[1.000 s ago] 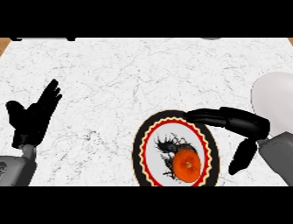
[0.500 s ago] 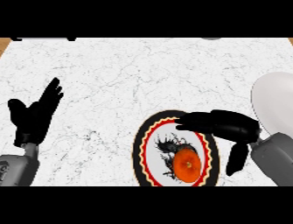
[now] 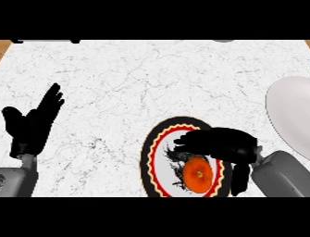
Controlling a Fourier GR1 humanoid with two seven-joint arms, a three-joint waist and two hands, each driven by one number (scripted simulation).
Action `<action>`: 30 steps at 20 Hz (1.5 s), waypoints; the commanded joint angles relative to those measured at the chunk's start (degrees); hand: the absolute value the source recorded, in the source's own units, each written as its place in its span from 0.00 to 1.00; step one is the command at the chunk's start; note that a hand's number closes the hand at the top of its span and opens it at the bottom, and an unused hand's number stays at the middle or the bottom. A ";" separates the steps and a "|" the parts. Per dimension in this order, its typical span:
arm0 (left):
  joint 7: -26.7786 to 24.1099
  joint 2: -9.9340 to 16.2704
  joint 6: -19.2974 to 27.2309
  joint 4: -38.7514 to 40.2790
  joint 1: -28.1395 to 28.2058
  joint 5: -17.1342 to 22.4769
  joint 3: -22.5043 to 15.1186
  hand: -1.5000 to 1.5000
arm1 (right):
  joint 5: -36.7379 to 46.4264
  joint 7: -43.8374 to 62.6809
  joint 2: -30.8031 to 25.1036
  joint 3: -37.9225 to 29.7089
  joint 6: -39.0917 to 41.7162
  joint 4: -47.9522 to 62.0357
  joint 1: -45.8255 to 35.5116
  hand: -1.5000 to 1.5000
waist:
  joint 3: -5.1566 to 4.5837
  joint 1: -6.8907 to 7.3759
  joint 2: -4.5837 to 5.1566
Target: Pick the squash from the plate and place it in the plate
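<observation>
An orange squash (image 3: pixel 199 174) lies on the patterned plate (image 3: pixel 151 152), black-rimmed with a red and yellow band, at lower centre of the frame. The right hand (image 3: pixel 219 142) hangs just above the squash, over the plate's upper half, fingers extended and pointing left with nothing in them. A plain white plate (image 3: pixel 297 115) sits at the right edge, apart from the patterned one. At the left of the frame, the left hand (image 3: pixel 33 124) rests open, fingers straight and pointing up, on the white marble counter (image 3: pixel 157 78).
</observation>
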 commanded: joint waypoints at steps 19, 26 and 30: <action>2.75 -2.33 -3.95 1.71 -3.50 -2.88 5.47 0.50 | 20.19 -6.10 10.75 4.97 -0.81 5.29 1.51 1.00 | 0.01 -0.05 0.06; -0.01 -5.32 -2.83 2.22 -2.05 -5.31 4.69 0.50 | 19.86 -10.33 9.34 0.80 -2.51 4.60 5.44 1.00 | 0.00 -0.17 0.02; 0.68 -4.89 -3.59 1.05 -0.86 -5.53 5.21 0.50 | 20.30 -6.28 12.86 -1.46 -4.70 -0.64 6.21 1.00 | 0.00 -0.23 -0.01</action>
